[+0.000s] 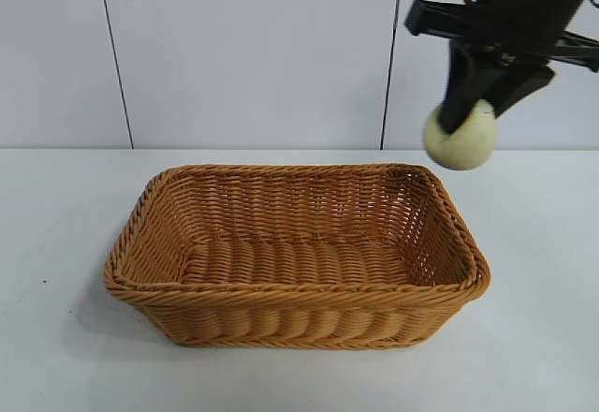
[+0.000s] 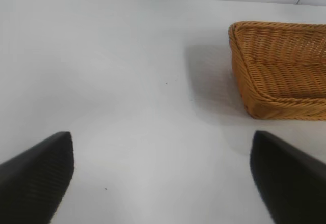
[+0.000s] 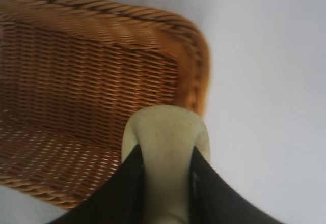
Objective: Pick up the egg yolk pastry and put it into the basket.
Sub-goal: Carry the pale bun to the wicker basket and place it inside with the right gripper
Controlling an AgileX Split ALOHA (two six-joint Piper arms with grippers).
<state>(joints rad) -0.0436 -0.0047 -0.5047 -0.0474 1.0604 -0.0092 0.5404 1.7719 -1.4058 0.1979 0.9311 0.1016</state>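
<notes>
The left gripper (image 2: 163,178) idles wide open above the white table (image 2: 127,81). The orange-brown woven wicker basket (image 1: 296,301) sits centred. Above its right rim, the right gripper (image 1: 473,103) clamps the pale cream-yellow domed egg yolk pastry (image 1: 460,138); it should travel inward over the basket floor, lower, then release.

- Exterior view: set in front of the table (image 1: 56,356), looking moderately down at the whole wicker basket (image 1: 299,314), a panelled wall (image 1: 243,47) behind.
- Left wrist view: held low over the tabletop, aimed forward and down; one basket corner is caught at the edge.
- Right wrist view: held close above a basket corner, pointing steeply down.
- The basket is shared by all three views.
</notes>
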